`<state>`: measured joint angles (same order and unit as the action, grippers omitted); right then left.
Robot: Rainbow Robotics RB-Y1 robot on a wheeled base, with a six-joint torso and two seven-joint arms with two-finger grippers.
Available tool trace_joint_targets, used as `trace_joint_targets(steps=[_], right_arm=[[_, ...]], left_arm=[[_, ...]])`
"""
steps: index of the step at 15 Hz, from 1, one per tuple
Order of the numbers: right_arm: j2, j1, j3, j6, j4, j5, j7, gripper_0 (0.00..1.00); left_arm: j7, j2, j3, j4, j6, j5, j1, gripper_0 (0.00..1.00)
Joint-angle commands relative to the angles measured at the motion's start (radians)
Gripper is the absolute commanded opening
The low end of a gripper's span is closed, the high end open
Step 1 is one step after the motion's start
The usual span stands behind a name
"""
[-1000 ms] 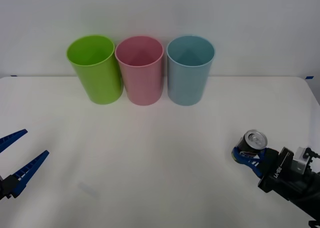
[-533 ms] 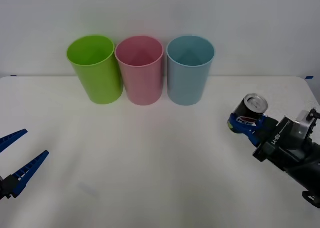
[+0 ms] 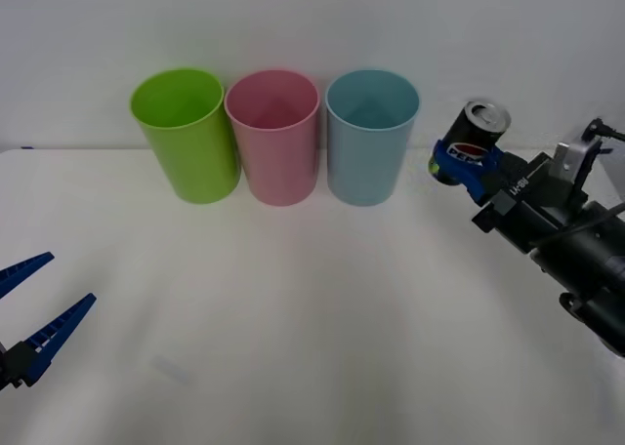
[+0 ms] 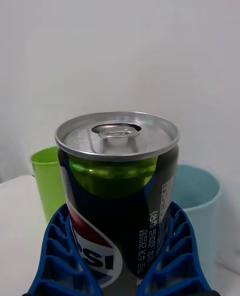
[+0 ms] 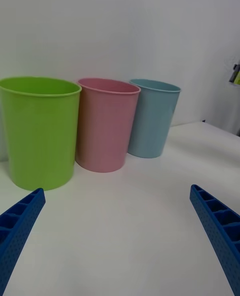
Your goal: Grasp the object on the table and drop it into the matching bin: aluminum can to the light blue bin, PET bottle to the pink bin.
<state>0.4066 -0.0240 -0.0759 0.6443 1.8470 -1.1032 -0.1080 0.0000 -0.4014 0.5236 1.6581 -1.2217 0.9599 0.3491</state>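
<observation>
My right gripper (image 3: 459, 164) is shut on the aluminum can (image 3: 473, 137), a dark can with a silver pull-tab top, and holds it in the air just right of the light blue bin (image 3: 370, 138), about level with its rim. In the right wrist view the can (image 4: 119, 196) stands upright between my blue fingers (image 4: 172, 256), with the light blue bin (image 4: 200, 211) behind it. The pink bin (image 3: 273, 136) stands left of the blue one. My left gripper (image 3: 27, 308) hangs open over the table (image 3: 293, 318) at the front left.
A lime green bin (image 3: 186, 133) stands left of the pink one; all three bins form a row at the table's back, against a white wall. From the left wrist they appear as green (image 5: 40, 130), pink (image 5: 106, 123) and light blue (image 5: 152, 117).
My right gripper has lifted the can off the table and carried it up and back, toward the light blue bin. The left arm has not moved.
</observation>
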Motion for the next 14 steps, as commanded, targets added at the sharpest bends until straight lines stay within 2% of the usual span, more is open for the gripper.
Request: trace_joint_targets(steps=[1, 2, 4, 14], right_arm=[[0.0, -0.079, 0.073, -0.173, 0.0, -0.066, -0.062, 0.0], [0.0, -0.111, 0.105, -0.25, -0.005, -0.098, -0.093, 0.0], [-0.002, -0.171, 0.148, -0.319, -0.046, -0.119, -0.113, 0.0], [-0.146, -0.507, 0.143, -0.338, -0.454, -0.259, -0.102, 0.0]], left_arm=[[0.0, 0.0, 0.0, 0.0, 0.0, 0.0, 0.0, 1.0], [0.0, 0.0, 0.0, 0.0, 0.0, 0.0, 0.0, 1.0], [0.0, 0.0, 0.0, 0.0, 0.0, 0.0, 0.0, 1.0], [0.0, 0.0, 0.0, 0.0, 0.0, 0.0, 0.0, 1.0]])
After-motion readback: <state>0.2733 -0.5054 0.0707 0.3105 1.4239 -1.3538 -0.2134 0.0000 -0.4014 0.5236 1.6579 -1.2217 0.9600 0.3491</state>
